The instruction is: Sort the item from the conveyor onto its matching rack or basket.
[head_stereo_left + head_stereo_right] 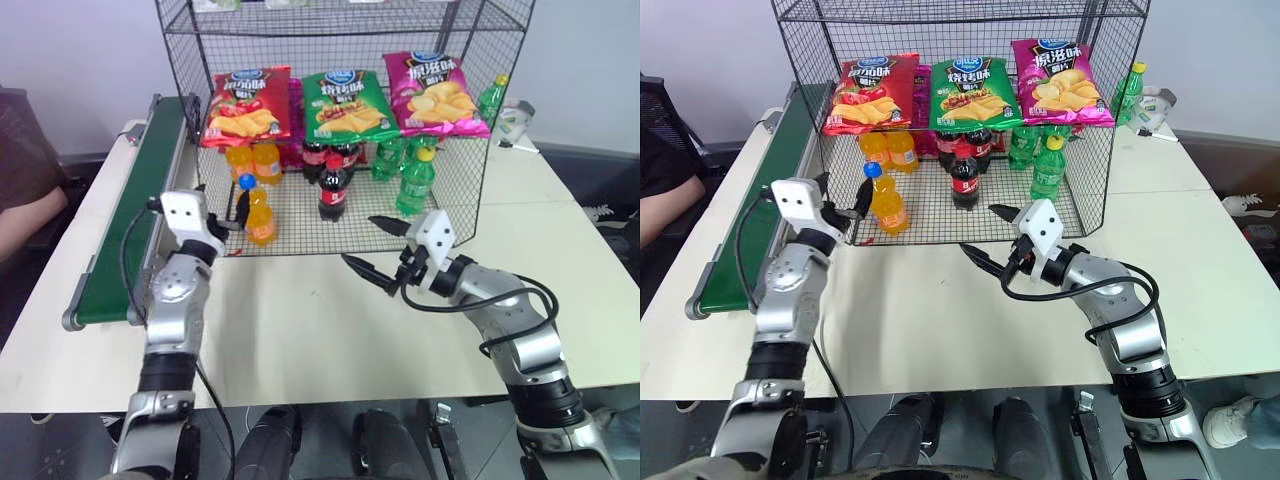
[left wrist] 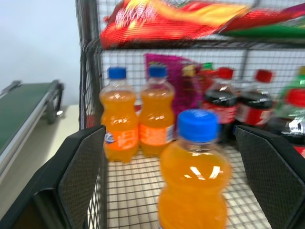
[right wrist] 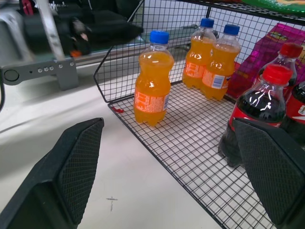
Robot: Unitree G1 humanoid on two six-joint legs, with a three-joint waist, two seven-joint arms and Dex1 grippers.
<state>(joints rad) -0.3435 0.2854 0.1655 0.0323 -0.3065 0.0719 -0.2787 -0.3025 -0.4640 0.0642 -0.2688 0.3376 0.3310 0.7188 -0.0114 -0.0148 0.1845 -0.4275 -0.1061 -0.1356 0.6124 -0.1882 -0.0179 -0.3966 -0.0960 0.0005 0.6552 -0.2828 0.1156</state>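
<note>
The item, a small orange drink bottle (image 1: 259, 216) with a blue cap, stands upright on the bottom tier of the black wire rack (image 1: 470, 150), near its front left corner. My left gripper (image 1: 235, 218) is open just in front of the bottle. In the left wrist view the bottle (image 2: 193, 186) rises between the two spread fingers (image 2: 81, 176), neither touching it. My right gripper (image 1: 358, 240) hovers open over the table before the rack's front edge and holds nothing. The dark-green conveyor (image 1: 140, 200) runs along the table's left side.
Two more orange bottles (image 1: 252, 160) stand at the back of the bottom tier, with cola bottles (image 1: 333, 188) and green bottles (image 1: 415, 178) to their right. Chip bags (image 1: 345, 102) lie on the tier above. A person (image 1: 25, 180) sits at the far left.
</note>
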